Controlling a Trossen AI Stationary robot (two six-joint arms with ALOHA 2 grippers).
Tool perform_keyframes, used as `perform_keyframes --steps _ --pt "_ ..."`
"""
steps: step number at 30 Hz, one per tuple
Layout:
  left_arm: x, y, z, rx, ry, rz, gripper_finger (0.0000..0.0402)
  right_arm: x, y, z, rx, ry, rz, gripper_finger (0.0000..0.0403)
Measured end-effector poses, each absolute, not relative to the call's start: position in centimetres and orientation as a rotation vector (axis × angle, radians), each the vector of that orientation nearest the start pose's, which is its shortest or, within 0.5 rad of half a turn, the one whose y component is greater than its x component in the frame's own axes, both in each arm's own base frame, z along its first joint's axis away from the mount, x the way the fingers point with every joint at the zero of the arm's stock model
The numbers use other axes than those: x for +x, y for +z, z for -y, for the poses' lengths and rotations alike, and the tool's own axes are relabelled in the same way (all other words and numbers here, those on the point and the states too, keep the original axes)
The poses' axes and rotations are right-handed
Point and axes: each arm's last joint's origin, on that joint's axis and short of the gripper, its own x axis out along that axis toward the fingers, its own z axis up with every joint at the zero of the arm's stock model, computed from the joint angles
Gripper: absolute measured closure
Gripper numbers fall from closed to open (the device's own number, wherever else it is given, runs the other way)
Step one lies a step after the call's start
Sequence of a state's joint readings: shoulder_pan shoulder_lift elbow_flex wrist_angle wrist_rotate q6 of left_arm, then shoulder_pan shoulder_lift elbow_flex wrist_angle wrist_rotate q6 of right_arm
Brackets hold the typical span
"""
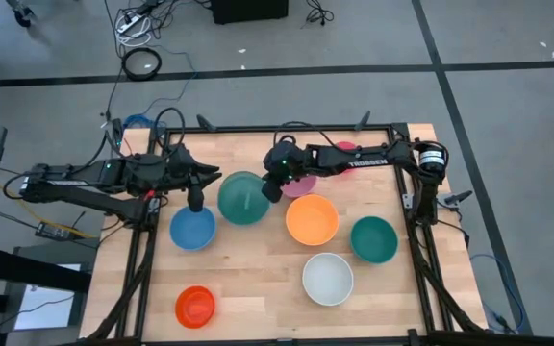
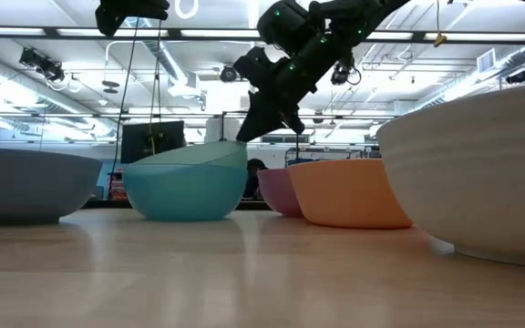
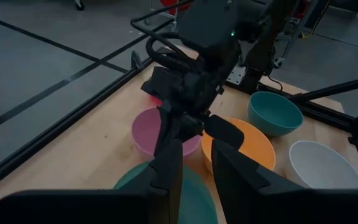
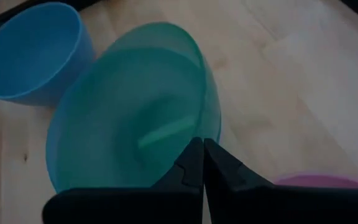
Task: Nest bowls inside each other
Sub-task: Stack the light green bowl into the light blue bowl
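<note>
1. I see the translucent green bowl (image 1: 243, 198) mid-table, tilted, inside a light blue bowl.
2. My right gripper (image 1: 271, 190) sits closed on the green bowl's rim.
3. My left gripper (image 1: 196, 203), part open, holds nothing above the blue bowl (image 1: 191, 229).

**Bowls spread over a wooden table**

A pale wooden table (image 1: 248, 288) in a black frame carries bowls: blue (image 1: 192, 229), green (image 1: 243, 198), pink (image 1: 299, 183), orange (image 1: 312, 219), teal (image 1: 373, 239), white (image 1: 328, 279), and red-orange (image 1: 195, 306) near the front left corner.
</note>
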State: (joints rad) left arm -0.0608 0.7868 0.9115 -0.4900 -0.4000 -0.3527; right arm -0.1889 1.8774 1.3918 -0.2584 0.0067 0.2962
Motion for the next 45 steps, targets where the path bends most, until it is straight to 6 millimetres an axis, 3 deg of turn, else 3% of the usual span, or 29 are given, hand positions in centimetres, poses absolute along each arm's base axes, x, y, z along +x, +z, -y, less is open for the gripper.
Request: perform_keyframes --steps 6,10,13,19,25,30,36,45 --pt "15.8 34.7 -0.2 -0.260 0.393 -0.294 0.0307 40.8 23.4 7.2 0.202 -0.392 -0.690 0.0403" --pt "15.6 34.3 -0.2 -0.247 0.410 -0.337 0.0307 39.8 26.4 6.6 0.057 -0.487 -0.618 0.0403" --pt "15.7 32.4 -0.5 -0.175 0.509 -0.529 0.0307 38.5 28.6 6.2 -0.008 -0.522 -0.593 0.0403" --pt "19.3 30.1 -0.6 0.074 0.455 -0.670 0.0307 35.3 34.2 4.2 -0.049 -0.499 -0.454 0.0403" --pt "22.6 27.1 -2.1 0.321 0.423 -0.863 0.0307 31.6 38.1 0.7 -0.062 -0.415 -0.379 0.0403" --pt "24.3 25.0 -3.4 0.425 0.399 -0.977 0.0307 29.0 39.9 -2.6 -0.097 -0.311 -0.344 0.0403" --pt "25.1 24.1 -4.8 0.437 0.353 -1.008 0.0307 26.8 40.9 -5.9 -0.144 -0.330 -0.312 0.0403" --pt "24.8 24.0 -6.1 0.387 0.338 -1.015 0.0307 26.1 40.8 -8.1 -0.180 -0.361 -0.310 0.0403"
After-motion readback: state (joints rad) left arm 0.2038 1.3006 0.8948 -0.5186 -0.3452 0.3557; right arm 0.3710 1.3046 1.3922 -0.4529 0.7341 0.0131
